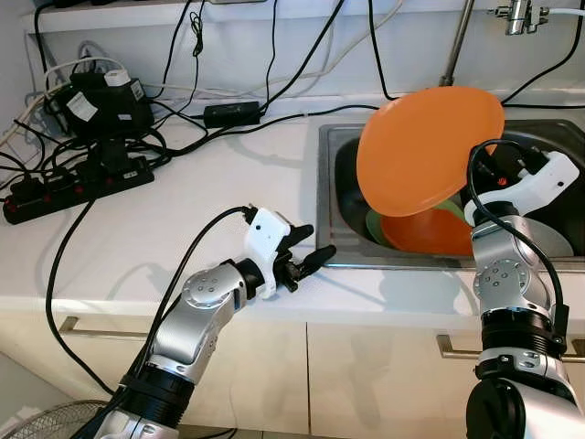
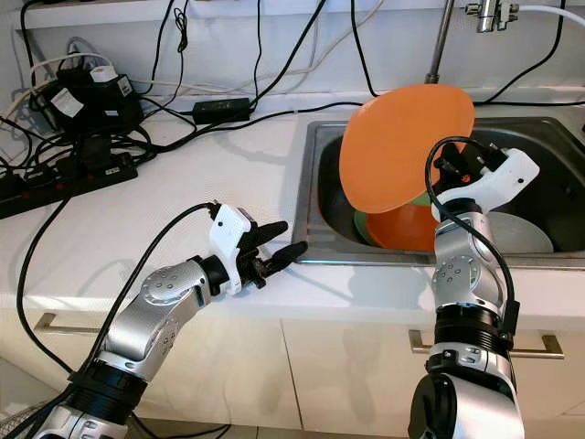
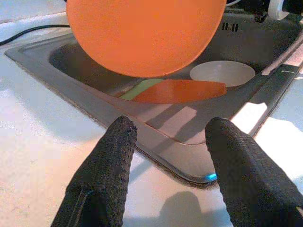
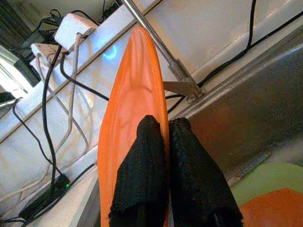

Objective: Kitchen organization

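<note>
A large orange plate (image 1: 430, 151) hangs tilted on edge over the steel sink (image 1: 326, 192). My right gripper (image 4: 165, 124) is shut on the plate's rim, one finger on each face. Below it in the sink lie a second orange plate (image 1: 430, 233), a green plate (image 1: 373, 229) and a white dish (image 3: 222, 72). My left gripper (image 1: 315, 242) hovers open over the white counter, just before the sink's front left corner, holding nothing.
A black power strip (image 1: 82, 187), plugs and several tangled cables crowd the counter's back left. A black adapter (image 1: 233, 113) lies by the wall. The faucet pipe (image 1: 457, 46) rises behind the sink. Bare counter (image 1: 183, 219) lies left of the sink.
</note>
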`<state>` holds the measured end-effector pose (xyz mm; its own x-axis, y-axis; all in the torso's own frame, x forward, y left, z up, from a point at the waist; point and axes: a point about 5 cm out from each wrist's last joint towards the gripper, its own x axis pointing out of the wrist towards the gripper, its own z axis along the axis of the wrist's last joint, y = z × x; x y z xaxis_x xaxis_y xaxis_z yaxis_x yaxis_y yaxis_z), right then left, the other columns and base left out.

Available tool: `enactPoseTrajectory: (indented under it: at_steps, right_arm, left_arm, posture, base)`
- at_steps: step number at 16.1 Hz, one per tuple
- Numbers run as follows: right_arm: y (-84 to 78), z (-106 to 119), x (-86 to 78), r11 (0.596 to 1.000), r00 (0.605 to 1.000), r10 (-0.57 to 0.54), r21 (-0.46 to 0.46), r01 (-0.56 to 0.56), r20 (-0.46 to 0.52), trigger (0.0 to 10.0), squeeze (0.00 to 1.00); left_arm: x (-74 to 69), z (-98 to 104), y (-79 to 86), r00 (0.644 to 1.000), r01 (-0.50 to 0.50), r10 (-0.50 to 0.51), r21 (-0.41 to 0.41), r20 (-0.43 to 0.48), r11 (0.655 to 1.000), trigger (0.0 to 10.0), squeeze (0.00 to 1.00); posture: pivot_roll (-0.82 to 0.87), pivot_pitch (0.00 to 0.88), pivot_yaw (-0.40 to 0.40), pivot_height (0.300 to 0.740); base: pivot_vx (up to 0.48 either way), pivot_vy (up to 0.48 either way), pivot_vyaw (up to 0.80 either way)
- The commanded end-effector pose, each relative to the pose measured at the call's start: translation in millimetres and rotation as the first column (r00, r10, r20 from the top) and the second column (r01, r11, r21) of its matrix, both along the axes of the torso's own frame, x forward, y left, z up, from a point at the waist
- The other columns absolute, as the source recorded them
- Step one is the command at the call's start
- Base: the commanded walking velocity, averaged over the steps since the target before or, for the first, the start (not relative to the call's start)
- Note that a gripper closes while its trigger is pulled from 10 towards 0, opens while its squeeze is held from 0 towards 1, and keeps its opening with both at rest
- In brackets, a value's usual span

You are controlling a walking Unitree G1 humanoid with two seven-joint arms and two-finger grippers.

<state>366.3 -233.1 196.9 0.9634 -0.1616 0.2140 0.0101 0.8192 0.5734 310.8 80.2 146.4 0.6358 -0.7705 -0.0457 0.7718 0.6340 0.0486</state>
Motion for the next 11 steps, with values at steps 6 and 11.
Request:
enactPoseTrajectory:
  at_steps: [6,11]
  right_arm:
    - [1.2,10.1,1.0,1.000,0.999,0.011,-0.019,-0.011,0.048,0.0,0.00]
    - [18.4,-26.1,4.3,0.916,0.991,0.011,-0.397,-0.062,-0.130,10.0,0.00]
  left_arm:
    - [-1.4,1.4,2.9,1.000,0.000,0.000,0.000,0.002,1.000,10.0,0.00]
    - [24.7,24.1,19.4,0.976,-0.204,0.207,-0.040,0.074,0.978,10.0,0.00]
  posture:
    - [0.04,0.000,0.062,0.740]
    - [0.04,0.000,0.056,0.740]
  base:
    - [0.000,0.000,0.00]
    - [0.000,0.000,0.00]
